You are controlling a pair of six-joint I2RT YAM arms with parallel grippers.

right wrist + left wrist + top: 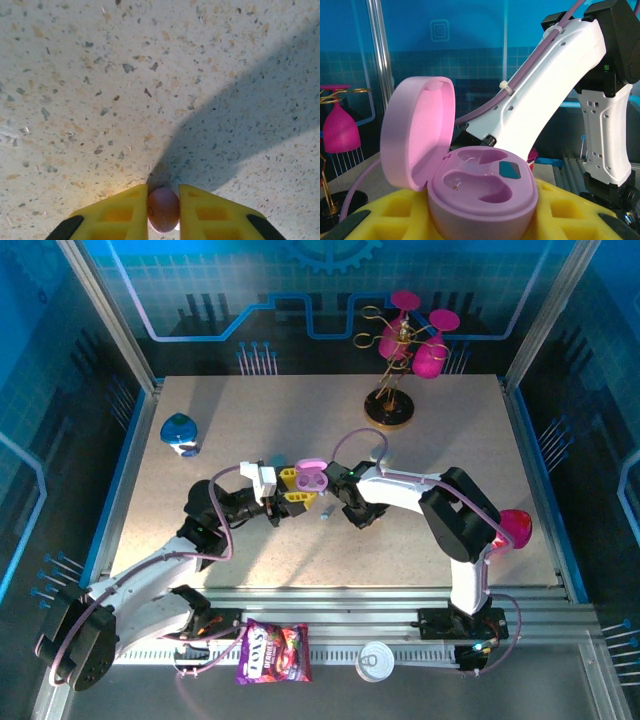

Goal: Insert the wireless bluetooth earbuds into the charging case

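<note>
My left gripper (480, 222) is shut on a pink charging case (482, 197), with yellow fingers (380, 215) pressed against both of its sides. The lid (417, 132) stands open to the left, and the two sockets look empty. From above, the case (312, 480) sits at the table's middle in my left gripper (295, 486). My right gripper (163, 200) points down at the tabletop, its yellow fingers (120, 212) shut on a pink-purple earbud (163, 210). A light blue earbud (327, 512) lies on the table beside my right gripper (338, 502).
A blue case (180, 434) stands at the back left. A gold stand with magenta glasses (402, 350) is at the back right. A snack bag (273, 652) and a white disc (377, 660) lie at the near rail. The right arm (545, 100) crosses behind the case.
</note>
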